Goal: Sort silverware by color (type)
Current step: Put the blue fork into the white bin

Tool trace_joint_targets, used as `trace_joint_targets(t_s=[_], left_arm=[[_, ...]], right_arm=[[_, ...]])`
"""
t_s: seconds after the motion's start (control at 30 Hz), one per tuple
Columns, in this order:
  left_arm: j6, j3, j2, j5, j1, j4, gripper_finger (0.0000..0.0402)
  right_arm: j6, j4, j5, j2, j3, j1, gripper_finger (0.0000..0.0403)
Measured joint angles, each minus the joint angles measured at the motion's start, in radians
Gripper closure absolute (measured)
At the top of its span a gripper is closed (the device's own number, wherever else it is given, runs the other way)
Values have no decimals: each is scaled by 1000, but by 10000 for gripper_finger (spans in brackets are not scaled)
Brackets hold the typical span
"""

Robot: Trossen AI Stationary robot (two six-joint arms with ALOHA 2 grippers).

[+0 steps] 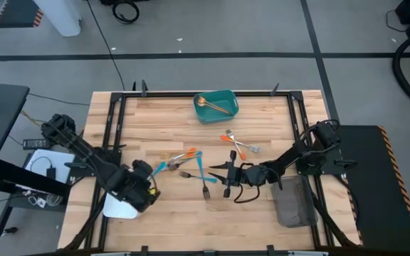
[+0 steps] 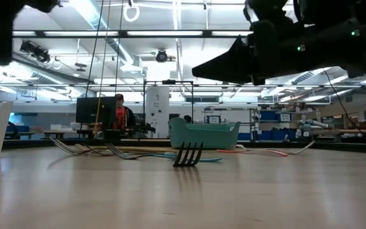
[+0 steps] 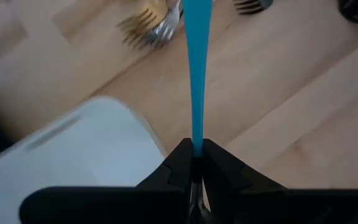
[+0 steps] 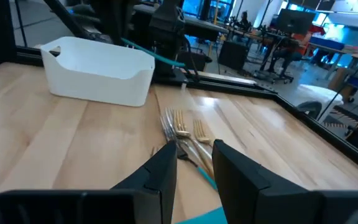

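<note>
My left gripper (image 1: 149, 178) is shut on a blue-handled piece of silverware (image 1: 161, 168), just beside the white tray (image 1: 119, 208) at the near left. The piece's head is out of the left wrist view. A pile of gold and blue pieces (image 1: 184, 159) lies at the table's middle. My right gripper (image 1: 218, 175) stands open and level just right of it, and gold forks (image 4: 182, 132) lie beyond its fingers. A dark fork (image 1: 206, 190) lies near it. Orange-handled pieces (image 1: 238, 144) lie farther back. A gold spoon (image 1: 211, 105) rests in the teal tray (image 1: 228, 112). My left gripper pinches the blue handle's end (image 3: 196, 148) between its two fingers, which come steeply from above. The handle runs out sideways from the fingertips, across the line of the fingers. The piece (image 4: 160, 57) hangs clear of the table, slanting out next to the white tray.
A grey tray (image 1: 294, 203) sits at the near right under the right arm. The black frame rails (image 1: 112, 128) run along the table's sides. Bare wood (image 1: 162, 121) lies between the pile and the teal tray. People sit at desks beyond the far edge.
</note>
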Motion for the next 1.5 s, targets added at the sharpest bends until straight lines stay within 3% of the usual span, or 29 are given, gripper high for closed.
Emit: trace_joint_targets(t_s=[0.2, 0.37, 0.5, 0.73, 1.0, 1.5], left_arm=[[-150, 0, 0, -19, -105, -69, 363], [-225, 0, 4, -121, -206, -121, 363], [-253, 0, 42, -143, -280, -151, 363], [-314, -1, 129, -128, -371, -164, 363], [-522, -1, 135, -93, -483, -201, 363], [-533, -1, 196, -42, -557, -240, 363]], right_arm=[[-1, 0, -89, 0, 0, -51, 293], [-1, 1, -150, 0, 7, -89, 293], [3, 0, -193, 0, 8, -108, 293], [10, -1, -195, 0, 8, -116, 293], [10, -3, -196, 0, 8, -116, 293], [33, -21, -232, 0, 8, -116, 293]])
